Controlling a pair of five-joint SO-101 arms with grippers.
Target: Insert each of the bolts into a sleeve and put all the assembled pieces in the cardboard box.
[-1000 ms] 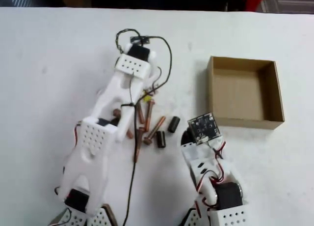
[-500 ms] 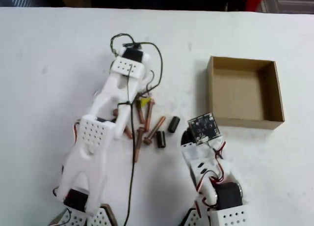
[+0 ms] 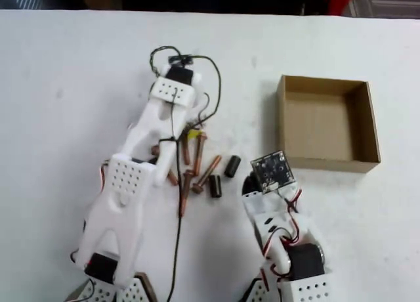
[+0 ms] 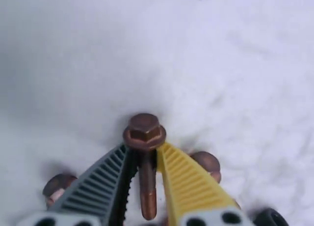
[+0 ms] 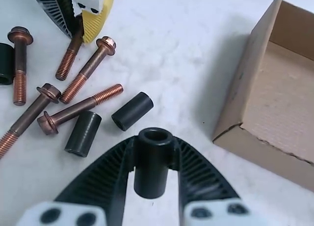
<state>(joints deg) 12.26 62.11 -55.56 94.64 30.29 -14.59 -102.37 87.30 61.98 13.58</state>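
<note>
In the high view, an open brown cardboard box (image 3: 328, 163) sits right of centre on the white worktop (image 3: 65, 65). Threaded copper bolts (image 3: 209, 171) and smooth black cylindrical sleeves (image 3: 231, 165) lie scattered at centre.

In the left wrist view, the left gripper (image 4: 143, 148) clamps a hex-headed copper bolt (image 4: 144, 131) by its shank between narrowed, ribbed grey and yellow fingers (image 4: 189, 182).

In the right wrist view, the right gripper (image 5: 153, 143) pinches a hollow black sleeve (image 5: 153, 167) between ribbed black fingers, near the box.

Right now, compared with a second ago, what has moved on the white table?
The left arm swung slightly leftward in the high view, the left gripper shut on a copper hex-head bolt. The right gripper with its black cylindrical sleeve, the loose bolts and the brown cardboard box stayed put.
</note>
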